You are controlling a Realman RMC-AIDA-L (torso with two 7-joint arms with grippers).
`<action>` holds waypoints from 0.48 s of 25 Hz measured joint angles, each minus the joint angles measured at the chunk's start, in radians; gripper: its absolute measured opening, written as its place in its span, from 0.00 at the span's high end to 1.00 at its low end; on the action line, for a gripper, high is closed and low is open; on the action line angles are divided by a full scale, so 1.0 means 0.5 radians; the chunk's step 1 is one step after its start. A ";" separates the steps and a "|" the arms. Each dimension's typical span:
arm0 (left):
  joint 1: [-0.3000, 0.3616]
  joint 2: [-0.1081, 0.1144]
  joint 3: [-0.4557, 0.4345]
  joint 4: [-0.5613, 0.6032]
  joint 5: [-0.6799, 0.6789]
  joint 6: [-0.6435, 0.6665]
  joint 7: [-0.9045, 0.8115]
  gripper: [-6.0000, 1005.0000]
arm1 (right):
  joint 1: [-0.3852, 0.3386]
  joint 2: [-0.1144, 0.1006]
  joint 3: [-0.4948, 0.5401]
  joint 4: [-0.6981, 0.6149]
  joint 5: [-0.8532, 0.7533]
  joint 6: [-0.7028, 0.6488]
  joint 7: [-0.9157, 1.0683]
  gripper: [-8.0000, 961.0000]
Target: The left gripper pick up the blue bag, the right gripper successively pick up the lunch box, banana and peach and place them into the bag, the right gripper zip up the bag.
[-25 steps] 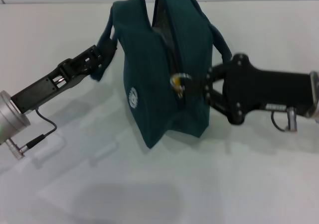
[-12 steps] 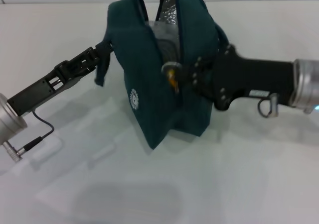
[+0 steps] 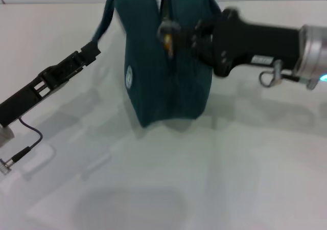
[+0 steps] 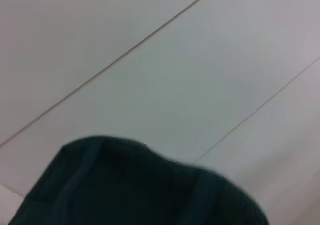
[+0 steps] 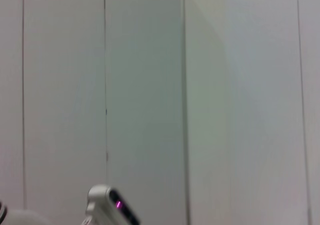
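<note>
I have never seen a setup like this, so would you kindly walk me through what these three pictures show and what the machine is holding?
This is a two-armed robot working over a white table. The wide picture comes from a camera on its head, looking forward and down. There, the left tool reaches in from the left to a handle of the blue bag, which stands on the table. The right tool comes from the right and meets the ring zipper pull at the top of the bag; its fingers are closed there.

The other two pictures come from cameras on the wrists. The left one sees a bit of the dark bag fabric and pale panels; the right one sees pale panels and, at the bottom, a white piece of equipment with a small pink light. No food is visible.
</note>
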 joint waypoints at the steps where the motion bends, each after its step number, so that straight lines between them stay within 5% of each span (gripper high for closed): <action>1: 0.006 -0.003 -0.009 0.000 0.000 0.015 0.018 0.11 | 0.012 -0.001 -0.019 0.014 -0.005 0.013 0.004 0.98; 12: 0.063 0.014 -0.011 -0.001 0.180 0.081 0.153 0.11 | 0.202 0.015 -0.152 0.210 0.028 0.117 0.011 0.98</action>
